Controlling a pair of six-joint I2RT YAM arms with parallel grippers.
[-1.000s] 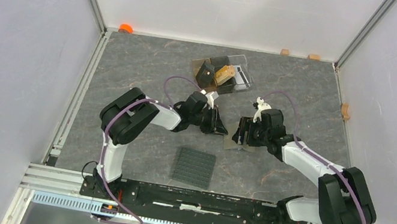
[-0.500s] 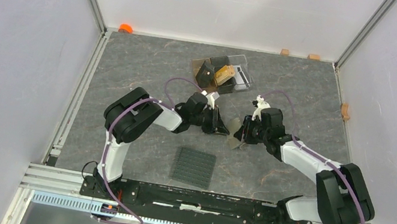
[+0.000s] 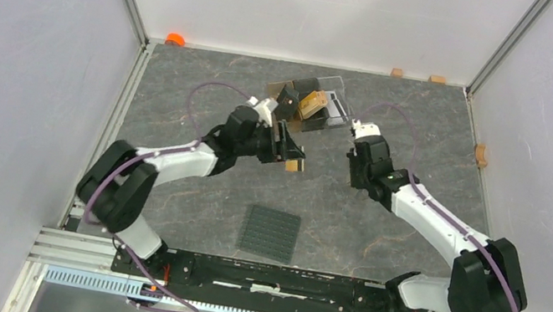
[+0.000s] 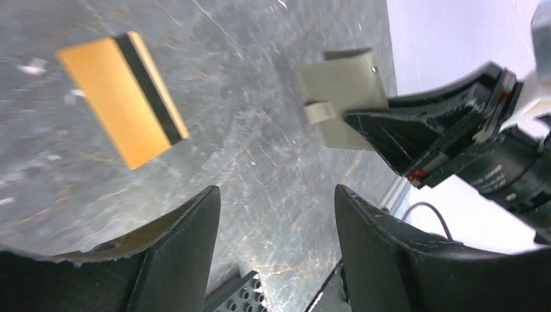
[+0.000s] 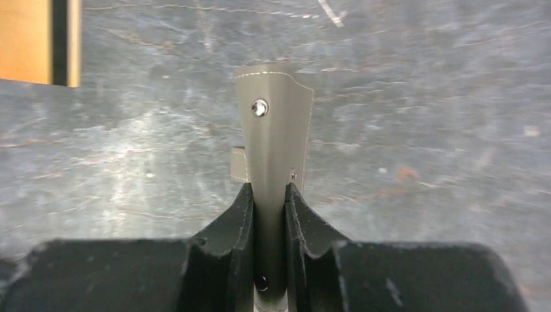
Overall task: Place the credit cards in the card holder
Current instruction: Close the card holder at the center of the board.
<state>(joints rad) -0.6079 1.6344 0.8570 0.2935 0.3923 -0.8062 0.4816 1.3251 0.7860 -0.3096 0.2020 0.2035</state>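
Observation:
The olive-taupe card holder [image 5: 276, 133] stands edge-on between the fingers of my right gripper [image 5: 268, 195], which is shut on it; its snap tab faces left. From the left wrist the same card holder [image 4: 343, 91] shows pinched in those black fingers. A gold-orange credit card with a black stripe [image 4: 120, 97] is free of both grippers, just right of my left gripper [image 3: 288, 151] in the top view; whether it rests on the table I cannot tell. My left gripper [image 4: 276, 221] is open with nothing between its fingers. Other credit cards [image 3: 288, 104] stand in a clear stand.
The clear stand [image 3: 333, 102] sits at the back centre, just behind both grippers. A dark grey studded mat [image 3: 270, 233] lies near the front. An orange cap [image 3: 175, 39] and small wooden blocks [image 3: 396, 72] line the far edge.
My left gripper opened, let the card holder go and drew back-left. My right gripper shut on the card holder and moved it toward the back.

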